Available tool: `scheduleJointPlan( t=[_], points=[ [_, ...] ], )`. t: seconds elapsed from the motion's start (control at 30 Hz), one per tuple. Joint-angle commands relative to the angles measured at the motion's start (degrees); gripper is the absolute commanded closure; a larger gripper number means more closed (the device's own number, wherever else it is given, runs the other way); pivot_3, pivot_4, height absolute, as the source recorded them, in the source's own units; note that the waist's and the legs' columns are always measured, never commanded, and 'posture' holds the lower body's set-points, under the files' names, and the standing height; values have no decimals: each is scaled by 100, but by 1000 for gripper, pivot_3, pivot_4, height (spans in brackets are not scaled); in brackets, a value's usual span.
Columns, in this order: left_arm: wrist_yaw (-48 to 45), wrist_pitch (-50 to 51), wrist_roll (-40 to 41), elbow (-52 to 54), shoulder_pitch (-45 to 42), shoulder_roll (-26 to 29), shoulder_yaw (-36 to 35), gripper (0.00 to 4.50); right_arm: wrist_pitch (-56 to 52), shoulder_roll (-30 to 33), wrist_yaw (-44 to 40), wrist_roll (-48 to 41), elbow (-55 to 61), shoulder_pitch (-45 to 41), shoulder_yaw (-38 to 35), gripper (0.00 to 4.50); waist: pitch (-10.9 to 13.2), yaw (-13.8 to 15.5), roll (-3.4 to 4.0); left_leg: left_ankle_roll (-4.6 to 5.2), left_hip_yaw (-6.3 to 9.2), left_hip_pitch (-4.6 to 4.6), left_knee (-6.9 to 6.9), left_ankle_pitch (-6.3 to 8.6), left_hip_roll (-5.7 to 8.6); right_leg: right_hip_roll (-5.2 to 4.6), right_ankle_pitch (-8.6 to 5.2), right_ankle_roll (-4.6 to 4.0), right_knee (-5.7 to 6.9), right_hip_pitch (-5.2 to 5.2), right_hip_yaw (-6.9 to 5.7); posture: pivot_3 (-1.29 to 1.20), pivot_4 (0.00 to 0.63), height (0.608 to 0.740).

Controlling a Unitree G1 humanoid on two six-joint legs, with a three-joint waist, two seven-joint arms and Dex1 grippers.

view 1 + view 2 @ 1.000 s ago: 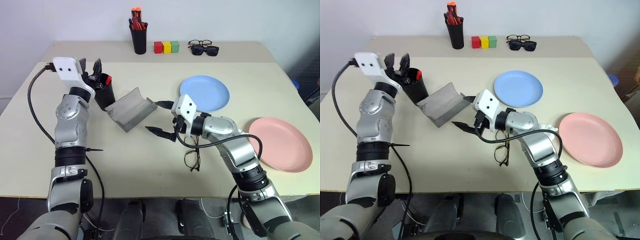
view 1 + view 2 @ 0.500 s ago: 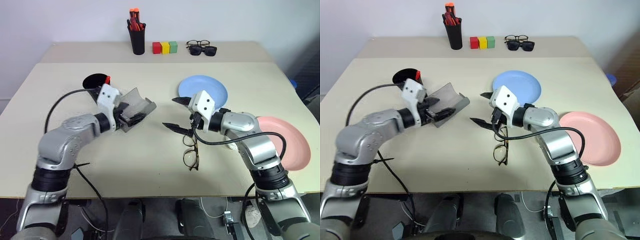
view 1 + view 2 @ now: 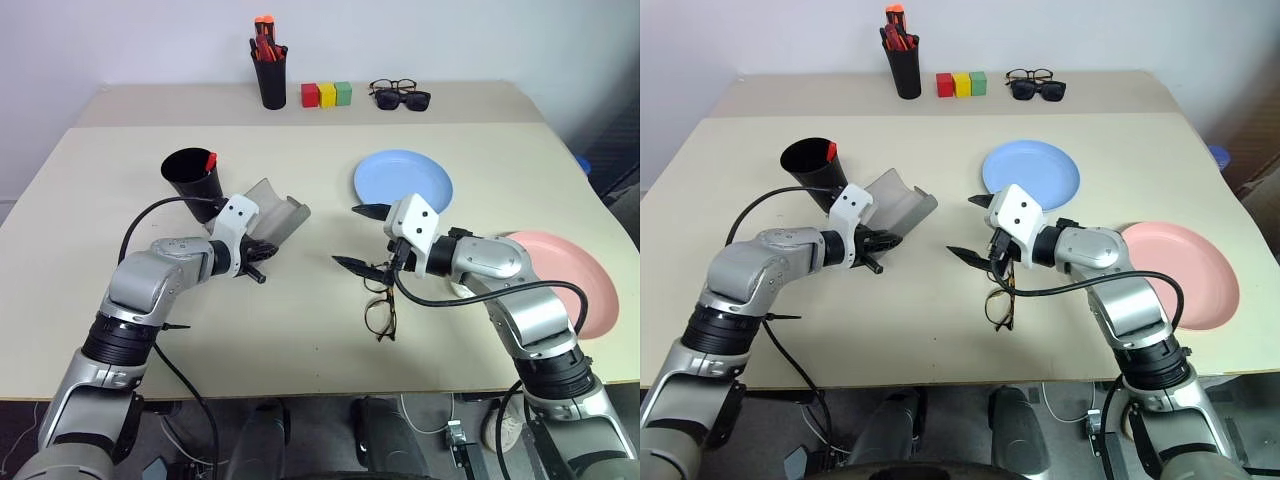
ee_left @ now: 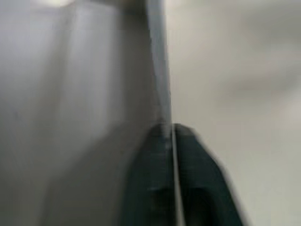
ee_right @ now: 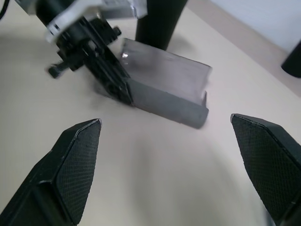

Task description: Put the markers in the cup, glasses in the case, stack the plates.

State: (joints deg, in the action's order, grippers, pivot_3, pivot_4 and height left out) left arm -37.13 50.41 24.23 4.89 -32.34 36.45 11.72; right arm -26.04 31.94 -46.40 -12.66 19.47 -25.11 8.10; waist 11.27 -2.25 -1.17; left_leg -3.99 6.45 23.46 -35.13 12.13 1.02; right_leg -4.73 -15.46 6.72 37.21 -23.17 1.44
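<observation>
- Two jobs look open: glasses point(image 3: 380, 305) not yet in the grey case point(image 3: 272, 210), plates unstacked; a red-capped marker point(image 3: 210, 160) already stands in the black cup point(image 3: 192, 179).
- Landmark = the case: lies open, cup touching or just behind it on its left, glasses well apart to its right, light blue plate point(image 3: 403, 184) beyond the glasses, salmon pink plate point(image 3: 560, 280) farthest right.
- Left gripper point(image 3: 873, 255) fingers pinched together on the case's near edge; the left wrist view shows the thin wall between the pads.
- Right gripper point(image 3: 362, 236) fingers spread wide, nothing held, hovering well above the table, tips left of and beyond the glasses, pointing at the case.
- Step in hand, my read: steady the case, then fetch the glasses.
- Do it well: keep the pinch firm so the shell won't slide; bring the right fingers down over the frame bridge, not the lenses; carry low to the case; lay them lengthwise.
</observation>
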Motion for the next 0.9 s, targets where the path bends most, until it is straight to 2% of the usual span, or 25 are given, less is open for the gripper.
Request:
scheduleJointPlan(
  t=[0.03,0.17,0.27,0.4,0.5,0.6,0.77,0.9],
  points=[
    [-991,-1273,-352,266,29,246,335,4453,-40,100,69,-95,320,48,-227,0,0,-4,0,0,0,0,0,0,0,0,0,0,0,0,0,0,150,740],
    [-2235,-2552,-694,321,65,578,713,4453,-180,327,67,-75,401,199,-367,0,1,16,1,0,-2,2,2,0,0,-1,-1,-2,-4,0,0,0,150,740],
    [-2525,-2991,-1106,-167,-179,507,952,4453,-589,547,101,-158,518,350,-526,0,0,42,2,0,-4,3,1,0,0,-3,-1,-2,-7,1,0,0,150,740],
    [-3000,-3419,-1413,-695,-359,432,1118,4453,-1740,847,120,-598,936,781,-805,0,1,115,1,4,-4,4,-1,2,0,-1,-1,-2,-6,1,0,0,150,740],
    [-2827,-3663,-1572,-1070,-475,216,952,3650,-2972,638,414,-1401,1387,1191,-1462,0,1,138,1,14,-4,4,-1,8,-1,-1,-2,-1,-7,1,0,0,150,740],
    [-2602,-3789,-1602,-1303,-538,50,701,2297,-3862,327,846,-1857,1611,1334,-1939,0,0,138,1,15,-4,7,-8,8,0,-2,-1,0,-5,2,0,0,150,740],
    [-2587,-3894,-1403,-1351,-474,83,215,2297,-4760,13,1323,-2262,1769,1542,-2301,0,0,127,2,15,-2,5,-8,8,-2,1,-1,0,-1,2,-1,0,150,740],
    [-2721,-3566,-944,-818,-77,249,-294,2297,-5153,-310,1653,-2425,1661,1536,-2363,0,-1,103,3,15,-3,5,-8,8,-2,0,-1,0,-1,2,0,0,150,740]
  ],
)
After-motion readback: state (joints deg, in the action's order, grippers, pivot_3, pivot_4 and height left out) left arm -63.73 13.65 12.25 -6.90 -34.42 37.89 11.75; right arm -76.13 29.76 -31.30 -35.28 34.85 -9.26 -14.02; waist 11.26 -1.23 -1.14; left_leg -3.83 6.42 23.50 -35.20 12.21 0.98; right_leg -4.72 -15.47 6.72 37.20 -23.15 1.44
